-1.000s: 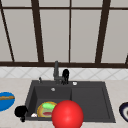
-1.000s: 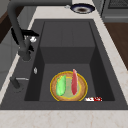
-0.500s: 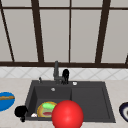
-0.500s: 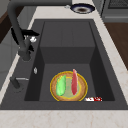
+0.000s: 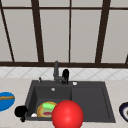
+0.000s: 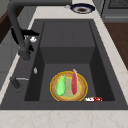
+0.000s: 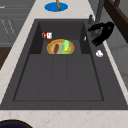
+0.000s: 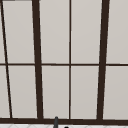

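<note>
Red ball [image 5: 67, 114]: nearest the front camera, in front of the sink's front rim, covering part of the plate behind it.
Left hand [image 5: 20, 111]: at the sink's front left corner, over the counter edge; a dark rounded shape, and I cannot tell how its fingers stand.
Plate [image 6: 68, 86]: yellow-rimmed, on the floor of the deep left basin, toward the front wall.
On the plate: a green piece [image 6: 60, 85] and a red piece [image 6: 74, 81] lie side by side, apart.
Small red-and-white thing [image 6: 93, 99]: on the basin floor, just beside the plate's rim.
Sink [image 5: 90, 100]: dark, with a deep basin at left and a shallow drain shelf at right.
Right hand [image 7: 102, 32]: at the back rim by the faucet [image 5: 56, 71], fingers reaching toward the faucet base; whether they grip it I cannot tell.
Blue dish [image 5: 5, 100]: on the counter left of the sink.
Dark bowl [image 5: 124, 111]: on the counter at right.
Window [image 8: 70, 60]: behind the sink.
</note>
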`<state>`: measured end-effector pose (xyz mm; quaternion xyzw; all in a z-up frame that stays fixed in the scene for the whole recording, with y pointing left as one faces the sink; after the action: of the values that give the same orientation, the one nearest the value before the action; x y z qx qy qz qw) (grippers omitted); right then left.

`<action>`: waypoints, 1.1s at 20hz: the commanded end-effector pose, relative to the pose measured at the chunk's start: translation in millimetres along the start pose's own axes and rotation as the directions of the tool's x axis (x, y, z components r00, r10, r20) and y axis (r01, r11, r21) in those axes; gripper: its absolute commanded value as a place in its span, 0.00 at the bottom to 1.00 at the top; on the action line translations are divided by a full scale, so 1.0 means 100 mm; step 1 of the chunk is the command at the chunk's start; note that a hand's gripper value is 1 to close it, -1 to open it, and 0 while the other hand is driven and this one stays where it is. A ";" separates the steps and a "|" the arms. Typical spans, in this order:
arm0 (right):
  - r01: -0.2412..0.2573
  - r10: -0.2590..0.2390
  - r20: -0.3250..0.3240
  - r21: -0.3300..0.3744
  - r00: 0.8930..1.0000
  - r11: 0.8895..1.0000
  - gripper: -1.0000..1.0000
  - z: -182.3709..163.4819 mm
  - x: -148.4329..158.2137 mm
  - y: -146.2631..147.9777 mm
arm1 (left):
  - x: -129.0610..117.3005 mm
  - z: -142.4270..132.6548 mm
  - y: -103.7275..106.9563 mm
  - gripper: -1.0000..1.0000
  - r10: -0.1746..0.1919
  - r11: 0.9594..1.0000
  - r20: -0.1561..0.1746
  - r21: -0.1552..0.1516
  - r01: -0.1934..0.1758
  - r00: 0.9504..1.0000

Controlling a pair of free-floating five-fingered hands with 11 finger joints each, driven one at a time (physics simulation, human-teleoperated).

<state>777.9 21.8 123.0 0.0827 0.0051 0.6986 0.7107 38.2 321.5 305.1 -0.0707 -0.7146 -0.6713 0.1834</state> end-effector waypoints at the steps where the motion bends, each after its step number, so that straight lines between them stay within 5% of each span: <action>1: -0.031 0.031 -0.003 -0.095 1.000 0.995 0.00 0.03 -0.09 -0.13 | 0.00 0.00 0.00 0.50 0.000 1.000 0.000 0.000 0.000 1.000; 5: -0.067 0.063 -0.035 -0.118 0.997 0.991 0.00 -0.05 -0.01 -0.01 | 0.00 0.00 0.00 0.50 0.000 1.000 0.000 0.000 0.000 1.000; 7: -0.038 0.026 -0.100 -0.122 0.995 0.992 0.00 -0.01 0.06 0.04 | 0.00 0.00 0.00 0.50 0.000 1.000 0.000 0.000 0.000 1.000; 12: -0.006 -0.008 -0.109 -0.128 0.994 0.992 0.00 -0.03 0.02 0.14 | 0.00 0.00 0.00 0.50 0.000 1.000 0.000 0.000 0.000 1.000; 13: -0.001 -0.005 -0.061 -0.104 0.998 0.995 0.00 -0.06 0.01 0.17 | 0.00 0.00 0.00 0.50 0.000 1.000 0.000 0.000 0.000 1.000; 14: 0.002 -0.002 -0.001 -0.021 1.000 1.000 0.00 0.00 -0.01 0.04 | 0.00 0.00 0.00 0.50 0.000 1.000 0.000 0.000 0.000 1.000; 18: 0.021 -0.020 -0.022 0.025 1.000 0.999 0.00 -0.03 0.04 -0.32 | 0.00 0.00 0.00 0.50 0.000 1.000 0.000 0.000 0.000 1.000; 21: 0.012 -0.013 -0.041 -0.030 0.999 0.999 0.00 -0.01 0.03 -0.32 | 0.00 0.00 0.00 0.50 0.000 1.000 0.000 0.000 0.000 1.000; 22: 0.061 -0.064 -0.061 -0.050 0.996 0.997 0.00 0.01 0.11 -0.24 | 0.00 0.00 0.00 0.50 0.000 1.000 0.000 0.000 0.000 1.000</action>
<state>777.9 22.0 123.3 0.0823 0.0073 0.6971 0.7122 38.2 321.5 305.1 -0.0707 -0.7146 -0.6713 0.1834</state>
